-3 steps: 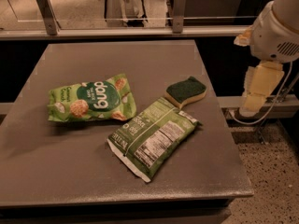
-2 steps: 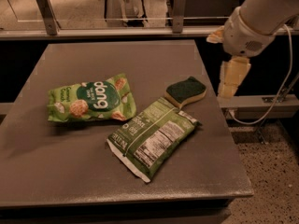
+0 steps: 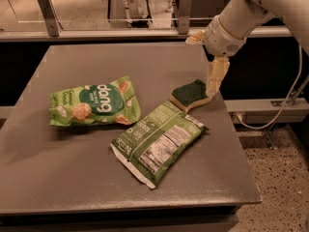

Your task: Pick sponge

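The sponge [image 3: 189,94], dark green on top with a pale yellow base, lies on the grey table [image 3: 72,187] near its right edge. My gripper [image 3: 215,77] hangs from the white arm at the top right. It points down and its tip is just above the sponge's right end, close to it. It does not touch the sponge.
A green "dang" snack bag [image 3: 95,103] lies left of the sponge. A second green bag [image 3: 158,143] lies label side up just in front of it, nearly touching. A metal rail [image 3: 145,27] with posts runs behind the table. A cable [image 3: 285,108] hangs at the right over the speckled floor.
The arm has swung left from beyond the table's right edge, and the gripper has come to just above the sponge's right end. The sponge and bags have not moved.
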You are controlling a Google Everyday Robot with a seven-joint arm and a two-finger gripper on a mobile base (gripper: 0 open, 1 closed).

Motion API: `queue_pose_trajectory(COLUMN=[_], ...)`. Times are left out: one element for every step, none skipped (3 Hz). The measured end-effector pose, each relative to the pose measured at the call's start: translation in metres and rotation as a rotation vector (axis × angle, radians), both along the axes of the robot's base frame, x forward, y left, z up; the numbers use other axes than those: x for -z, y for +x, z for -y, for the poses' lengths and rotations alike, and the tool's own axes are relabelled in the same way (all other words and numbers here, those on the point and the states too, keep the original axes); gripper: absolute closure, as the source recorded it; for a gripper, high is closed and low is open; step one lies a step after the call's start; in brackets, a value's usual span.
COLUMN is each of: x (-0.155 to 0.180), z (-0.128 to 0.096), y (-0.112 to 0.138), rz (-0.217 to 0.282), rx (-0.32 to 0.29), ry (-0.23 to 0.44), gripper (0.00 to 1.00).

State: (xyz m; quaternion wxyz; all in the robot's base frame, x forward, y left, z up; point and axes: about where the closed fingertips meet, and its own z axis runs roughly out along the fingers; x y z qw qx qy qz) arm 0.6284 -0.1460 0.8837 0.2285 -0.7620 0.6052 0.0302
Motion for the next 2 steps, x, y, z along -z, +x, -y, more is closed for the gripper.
queue_pose_trajectory(x=[0.015, 0.032], z=[-0.01, -0.028], y=[-0.005, -0.022], rz=[-0.064, -0.135], rx=[-0.053, -0.11], ry=[-0.019, -0.057], gripper=[0.0, 0.0])
